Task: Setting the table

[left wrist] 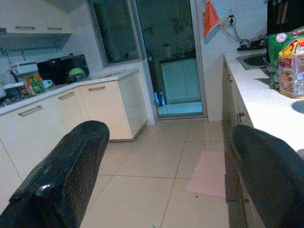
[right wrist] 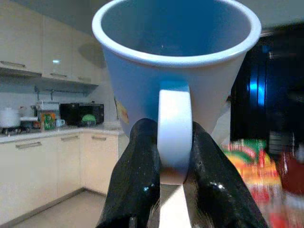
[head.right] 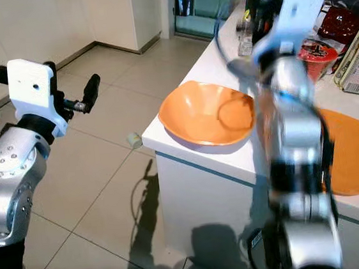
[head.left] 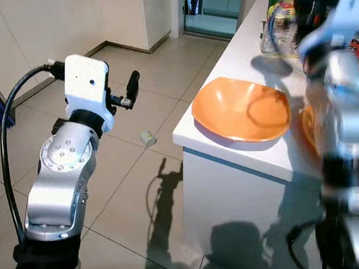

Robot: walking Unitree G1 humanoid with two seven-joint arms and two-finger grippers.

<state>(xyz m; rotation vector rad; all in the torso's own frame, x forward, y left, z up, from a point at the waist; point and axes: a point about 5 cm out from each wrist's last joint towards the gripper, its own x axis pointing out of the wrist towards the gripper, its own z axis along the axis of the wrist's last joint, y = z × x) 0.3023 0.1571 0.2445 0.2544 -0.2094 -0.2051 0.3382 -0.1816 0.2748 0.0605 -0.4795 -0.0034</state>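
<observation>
Right gripper [right wrist: 173,183] pinches the mug [right wrist: 175,61] handle – blurred above orange bowl [head.left: 241,110] – left jaws empty, apart.

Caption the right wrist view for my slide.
Right gripper pinching the handle of a blue mug, kitchen cabinets behind.

A small pale cylindrical object [head.left: 147,138] lies on the tiled floor [head.left: 109,199] near the counter corner. A pink mat [left wrist: 207,174] lies before a glass door [left wrist: 171,61]. A microwave [left wrist: 64,69] sits on the far cabinets [left wrist: 102,107].
</observation>
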